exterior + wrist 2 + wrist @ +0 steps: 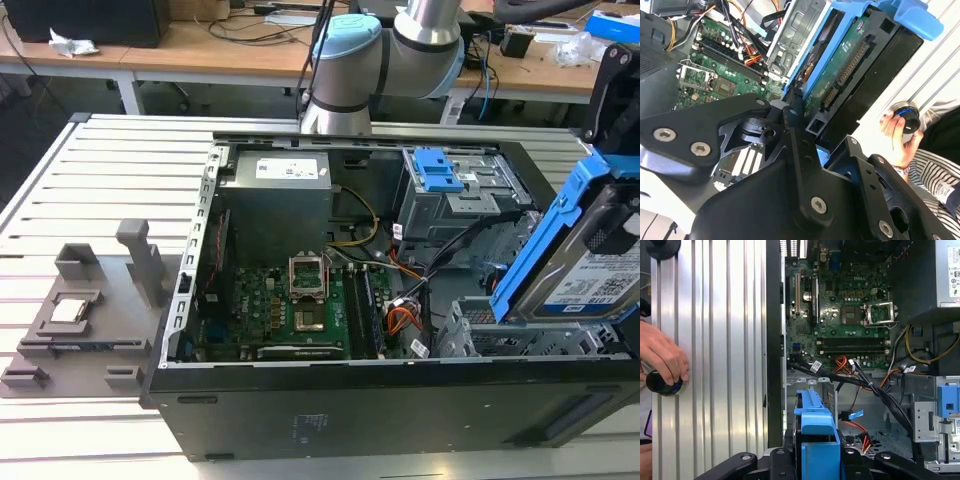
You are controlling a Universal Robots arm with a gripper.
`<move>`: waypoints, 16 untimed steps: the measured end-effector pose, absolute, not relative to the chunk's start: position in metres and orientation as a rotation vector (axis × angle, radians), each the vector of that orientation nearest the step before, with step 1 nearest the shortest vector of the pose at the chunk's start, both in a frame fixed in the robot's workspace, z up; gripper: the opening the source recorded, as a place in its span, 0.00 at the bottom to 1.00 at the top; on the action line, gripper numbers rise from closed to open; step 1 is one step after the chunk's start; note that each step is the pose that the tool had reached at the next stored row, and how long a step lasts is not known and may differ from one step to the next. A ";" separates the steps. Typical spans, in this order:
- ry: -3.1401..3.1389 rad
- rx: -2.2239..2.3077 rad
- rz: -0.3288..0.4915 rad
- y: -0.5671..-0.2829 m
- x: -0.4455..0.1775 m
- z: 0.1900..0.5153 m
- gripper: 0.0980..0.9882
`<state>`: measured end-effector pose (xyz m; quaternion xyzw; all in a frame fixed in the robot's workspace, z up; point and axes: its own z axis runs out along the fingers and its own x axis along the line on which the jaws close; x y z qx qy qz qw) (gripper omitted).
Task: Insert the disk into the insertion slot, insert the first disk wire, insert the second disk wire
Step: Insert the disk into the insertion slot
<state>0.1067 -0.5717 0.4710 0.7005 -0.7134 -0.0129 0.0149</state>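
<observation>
— Black arms of the tool (815,127) sit closest, pinching the disk (830,80) across its thickness at the upper end of its blue carrier (910,17).

— Where is the disk against the case?

— Up in the air, steeply tilted, at the exterior view's right end of the open case (400,400). Its low end is just above the insertion slot (475,332). Not in yet, I'd say.

— How would you expect it to handle?

— Stiff, and fairly heavy for its size, I'd guess, and it won't like knocks. The carrier is plastic, so it probably gives a little. Its side rails look the sound place to take hold, clear of the bare board underneath.

— You can see the board?

— In the second wrist view, yes: a green circuit board (858,37) with its connector row (847,72) facing the camera. The exterior view gives the other face, with the white-and-blue label (600,285).

— And the first wrist view?

— It looks past the carrier's end into the case: motherboard (850,315), orange wires (841,362), the taller grey cage (927,420). A person's hand (662,357) rests on the slatted surface (720,340), closed over a black knob (660,384).
</observation>
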 end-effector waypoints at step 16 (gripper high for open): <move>-2.220 2.180 -0.040 -0.572 0.107 0.448 0.30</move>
